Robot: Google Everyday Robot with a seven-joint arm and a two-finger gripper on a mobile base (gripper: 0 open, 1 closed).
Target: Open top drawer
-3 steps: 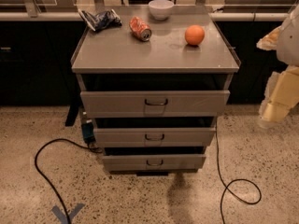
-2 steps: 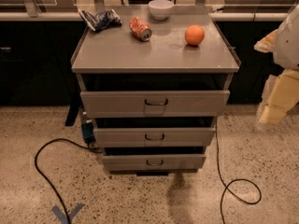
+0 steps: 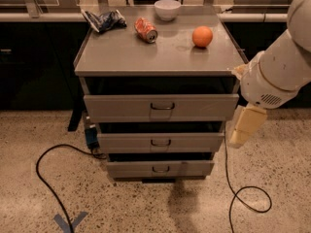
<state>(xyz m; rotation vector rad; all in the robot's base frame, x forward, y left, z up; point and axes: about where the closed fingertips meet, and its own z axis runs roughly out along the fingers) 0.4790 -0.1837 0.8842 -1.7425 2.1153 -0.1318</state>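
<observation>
Nearest, on the speckled floor below the top drawer (image 3: 121, 108), a black cable (image 3: 41, 177) loops to the left beside a blue tape mark (image 3: 70, 222). Under the top drawer sit the bottom drawer (image 3: 131, 169) and the middle drawer (image 3: 126, 142), both narrower. The top drawer's front juts forward of the frame, with a dark gap above it and its wire handle (image 3: 163, 106) at centre.

The claw (image 3: 247, 126) hangs just beside the top drawer's right end, slightly below its front and clear of the handle. It is wide open and holding nothing.

Above the top drawer the worktop (image 3: 126, 55) carries an orange (image 3: 202, 36), a tipped can (image 3: 146, 29), a crumpled bag (image 3: 103, 20) and, farthest back, a white bowl (image 3: 167, 8).

A second ago the claw was higher and farther right of the top drawer. The drawer itself has not shifted.
</observation>
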